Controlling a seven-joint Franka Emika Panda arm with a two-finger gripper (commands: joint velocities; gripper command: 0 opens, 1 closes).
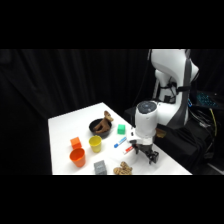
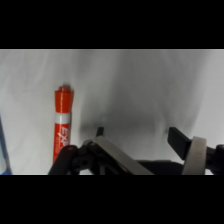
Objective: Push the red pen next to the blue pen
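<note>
Wrist view: end effector (image 2: 135,134) spread wide, empty, low over counter (image 2: 140,85); red pen (image 2: 62,122) just beside one finger.

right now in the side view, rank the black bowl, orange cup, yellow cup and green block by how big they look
1. black bowl
2. orange cup
3. yellow cup, close to the orange one; the orange cup sits nearer the camera, so this order is unsure
4. green block

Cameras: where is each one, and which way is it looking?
Side view: stands beside the table, looking across and down; shows the arm's base and gripper.
Wrist view: rides on the arm's wrist, looking down at the table; shows the gripper's open fingers.
Both show the red pen beside the gripper.
</note>
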